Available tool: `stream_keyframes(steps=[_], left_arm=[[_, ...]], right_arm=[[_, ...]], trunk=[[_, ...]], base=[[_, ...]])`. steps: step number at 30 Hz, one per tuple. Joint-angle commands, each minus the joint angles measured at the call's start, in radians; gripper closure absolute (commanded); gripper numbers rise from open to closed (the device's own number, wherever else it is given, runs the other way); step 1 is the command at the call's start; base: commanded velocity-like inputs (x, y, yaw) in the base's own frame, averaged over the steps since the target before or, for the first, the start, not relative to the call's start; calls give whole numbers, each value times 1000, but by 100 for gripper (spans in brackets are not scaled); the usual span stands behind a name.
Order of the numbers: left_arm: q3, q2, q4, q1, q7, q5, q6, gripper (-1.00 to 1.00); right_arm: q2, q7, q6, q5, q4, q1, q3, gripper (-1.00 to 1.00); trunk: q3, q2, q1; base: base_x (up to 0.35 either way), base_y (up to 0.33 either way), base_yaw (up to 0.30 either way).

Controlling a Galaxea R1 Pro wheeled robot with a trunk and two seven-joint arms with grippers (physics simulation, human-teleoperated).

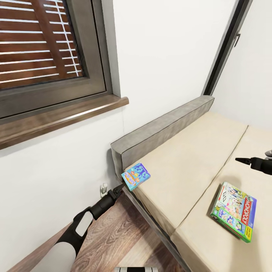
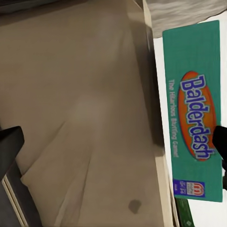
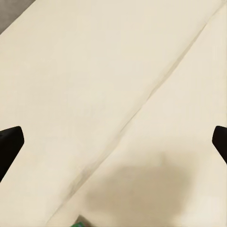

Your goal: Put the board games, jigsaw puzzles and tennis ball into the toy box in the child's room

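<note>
Two board games lie on the bed (image 1: 181,166). The blue cartoon one (image 1: 136,176) rests tilted at the mattress corner by the headboard, partly over the edge. Its teal "Balderdash" side (image 2: 191,113) faces the left wrist camera. My left gripper (image 1: 120,187) (image 2: 113,142) is open, with one fingertip (image 2: 220,142) at the box's edge and nothing clamped. The "MONOPOLY" box (image 1: 235,211) lies flat on the near right of the mattress. My right gripper (image 1: 238,159) (image 3: 113,142) hovers open over bare mattress, beyond the Monopoly box, whose green corner (image 3: 79,223) just shows.
A grey headboard (image 1: 166,130) runs along the white wall. A window with brown shutters (image 1: 37,41) and a wooden sill (image 1: 60,117) juts out at the left. Wood floor (image 1: 121,234) lies between wall and bed frame. A small wall fitting (image 1: 102,189) sits low by my left arm.
</note>
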Motion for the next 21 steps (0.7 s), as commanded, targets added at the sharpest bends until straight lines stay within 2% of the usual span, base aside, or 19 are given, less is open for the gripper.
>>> stream_keyframes(steps=[1, 11, 21], left_arm=[[5, -1, 0, -1, -4, 1, 9, -100], [5, 0, -4, -1, -11, 0, 9, -100], [5, 2, -7, -1, -20, 1, 9, -100]], right_arm=[[0, -1, 7, -6, -1, 1, -1, -100], [0, -1, 7, -6, -12, 10, -1, -100], [13, -1, 7, -5, -23, 13, -1, -100]], trunk=[[-1, 0, 0], [-1, 0, 0], [-1, 0, 0]], base=[[0, 0, -2], [0, 0, 0], [0, 0, 0]])
